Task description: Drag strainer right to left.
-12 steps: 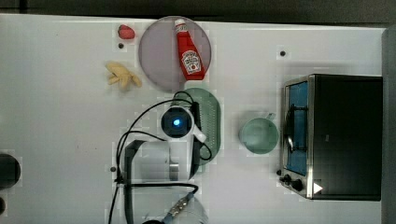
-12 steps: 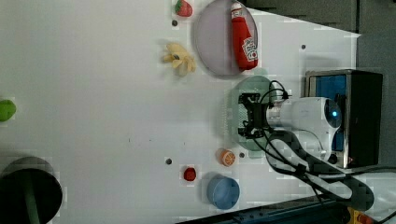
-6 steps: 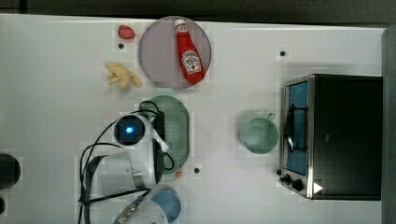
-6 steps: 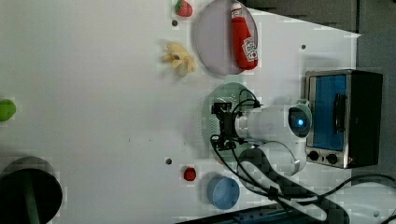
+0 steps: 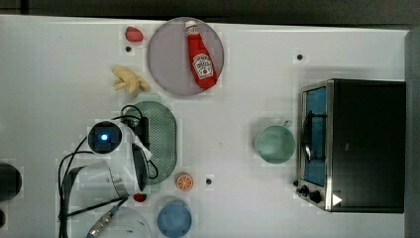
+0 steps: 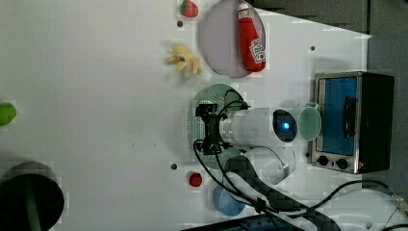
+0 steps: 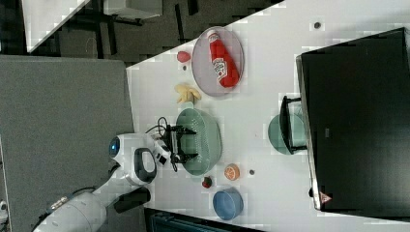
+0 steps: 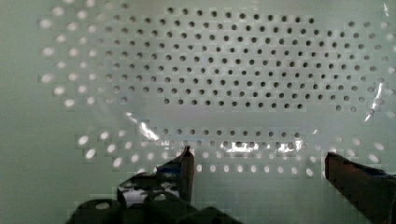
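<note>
The strainer (image 5: 162,141) is a pale green oval colander with a grid of small holes. It lies left of centre in the top view, just below the grey-lilac plate (image 5: 166,59). My gripper (image 5: 142,144) reaches down into the half of the strainer nearer the top view's left. The wrist view looks into the strainer (image 8: 233,70), where my gripper (image 8: 259,163) is open with its dark fingertips (image 8: 186,164) wide apart just over the perforated floor, nothing between them. The left view has the gripper (image 6: 205,127) over the strainer (image 6: 214,95), and the right view has the gripper (image 7: 185,143) at the strainer (image 7: 205,140).
A red ketchup bottle (image 5: 200,57) lies on the plate. A yellow toy (image 5: 130,82) and a strawberry (image 5: 133,34) sit near the plate. An orange slice (image 5: 184,182), a small red piece (image 5: 140,197) and a blue bowl (image 5: 174,218) lie below the strainer. A green cup (image 5: 274,144) stands beside the toaster oven (image 5: 356,144).
The gripper and the strainer have slid together toward the top view's left, away from the green cup. The orange slice and blue bowl have come out from under the arm.
</note>
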